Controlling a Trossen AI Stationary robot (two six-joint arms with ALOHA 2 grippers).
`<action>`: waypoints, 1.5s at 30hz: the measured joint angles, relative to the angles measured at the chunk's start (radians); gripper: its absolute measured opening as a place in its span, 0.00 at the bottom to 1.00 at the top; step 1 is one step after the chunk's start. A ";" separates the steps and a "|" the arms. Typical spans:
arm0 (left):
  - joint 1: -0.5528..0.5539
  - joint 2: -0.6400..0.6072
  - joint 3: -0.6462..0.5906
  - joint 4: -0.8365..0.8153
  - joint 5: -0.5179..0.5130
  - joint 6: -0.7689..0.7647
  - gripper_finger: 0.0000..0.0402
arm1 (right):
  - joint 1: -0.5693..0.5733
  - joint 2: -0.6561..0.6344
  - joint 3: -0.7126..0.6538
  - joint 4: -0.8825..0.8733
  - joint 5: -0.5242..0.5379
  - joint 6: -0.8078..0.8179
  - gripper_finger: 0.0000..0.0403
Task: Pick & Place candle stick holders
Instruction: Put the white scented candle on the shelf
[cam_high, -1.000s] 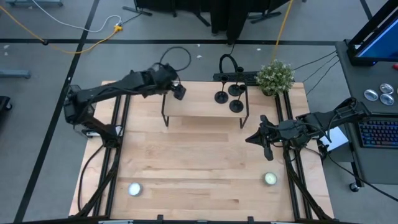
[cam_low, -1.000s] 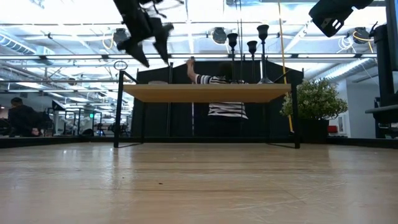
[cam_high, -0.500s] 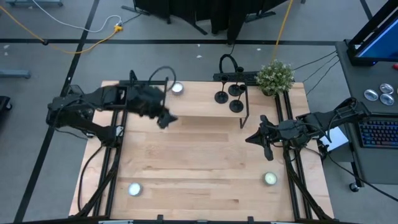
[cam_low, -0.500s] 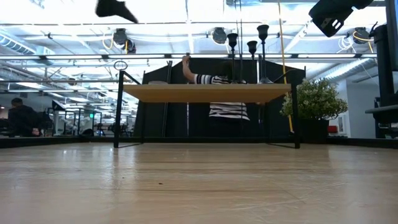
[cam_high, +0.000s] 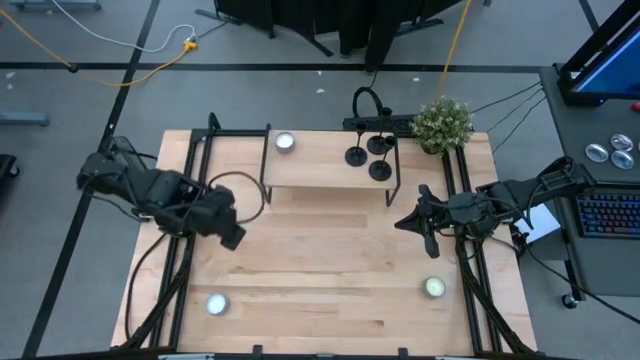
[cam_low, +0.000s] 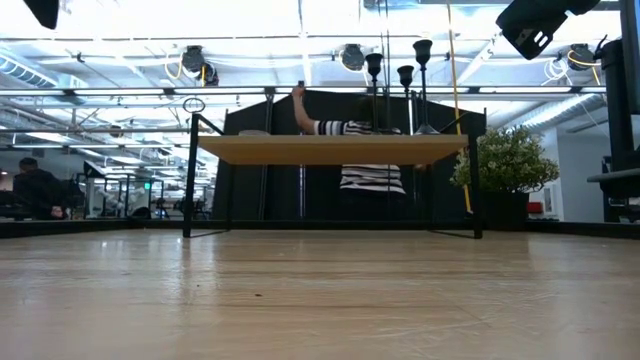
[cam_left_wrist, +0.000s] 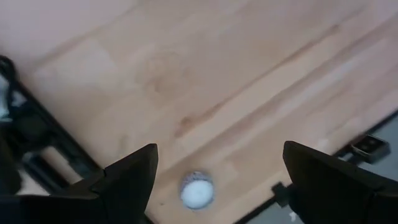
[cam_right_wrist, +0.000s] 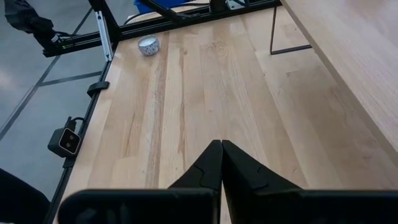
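Three black candle stick holders stand upright on their round bases at the right end of the raised wooden shelf. In the low view their stems and cups rise above the shelf. My left gripper is open and empty above the table's left part, far from the holders. In its wrist view it looks down on a white tealight. My right gripper is shut and empty at the table's right side, on the near side of the shelf; it also shows in its wrist view.
A white tealight sits on the shelf's left end. Two more lie on the table, at the near left and near right. A potted plant stands at the far right corner. A person is behind the table.
My left gripper has drawn back from the shelf's left end toward the table's left and near edges. The white tealight on the shelf's left end, covered by the gripper before, now shows. The holders and my right arm have kept still.
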 joint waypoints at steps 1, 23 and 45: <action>-0.027 0.001 0.000 0.004 -0.003 -0.020 0.88 | 0.000 0.000 0.000 0.000 0.000 0.000 0.00; -0.340 0.239 0.000 0.001 -0.007 -0.167 0.98 | 0.000 0.000 0.000 0.004 0.000 0.000 0.00; -0.513 0.269 -0.282 0.310 0.144 -0.539 0.98 | 0.000 0.000 0.000 0.004 -0.003 0.001 0.00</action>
